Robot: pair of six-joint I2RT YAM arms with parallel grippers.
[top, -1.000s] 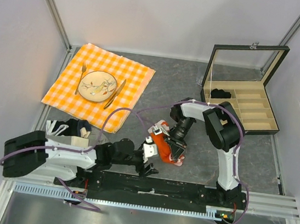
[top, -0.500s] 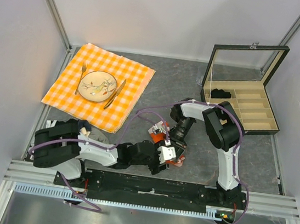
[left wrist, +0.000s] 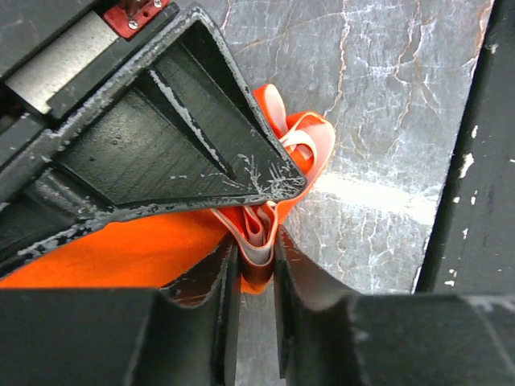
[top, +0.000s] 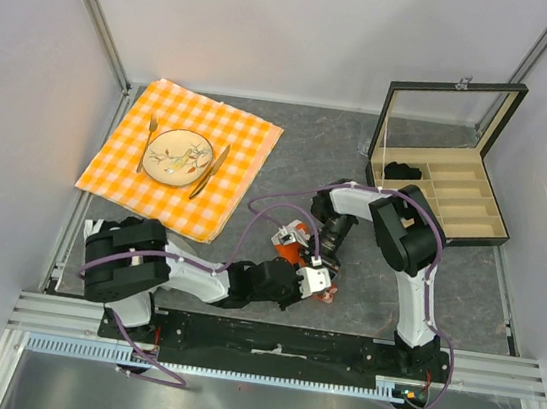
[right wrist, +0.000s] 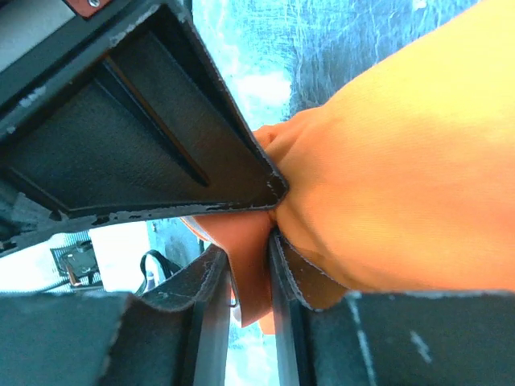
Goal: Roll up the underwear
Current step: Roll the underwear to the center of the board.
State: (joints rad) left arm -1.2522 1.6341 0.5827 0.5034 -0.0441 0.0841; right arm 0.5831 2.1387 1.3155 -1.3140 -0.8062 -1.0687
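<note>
The underwear [top: 290,251], a small orange-red garment with white trim, is bunched on the grey table between both grippers. In the left wrist view my left gripper [left wrist: 256,243] is shut on a folded bit of the underwear's [left wrist: 153,251] white trim at its edge. In the right wrist view my right gripper [right wrist: 247,251] is shut on a pinch of orange fabric, and the rest of the underwear [right wrist: 394,177] bulges to the right. From above, the left gripper [top: 312,280] and right gripper [top: 325,260] meet at the garment's right end, which they mostly cover.
An orange checked cloth [top: 237,134] with a plate [top: 177,157], fork and knife lies at the back left. An open black compartment box [top: 455,203] holding a small black bundle [top: 401,171] stands at the back right. The arms' base rail [top: 276,341] runs along the near edge.
My left arm has swung right to the underwear and its jaws have closed on the white trim. The right gripper has stayed pinched on the fabric.
</note>
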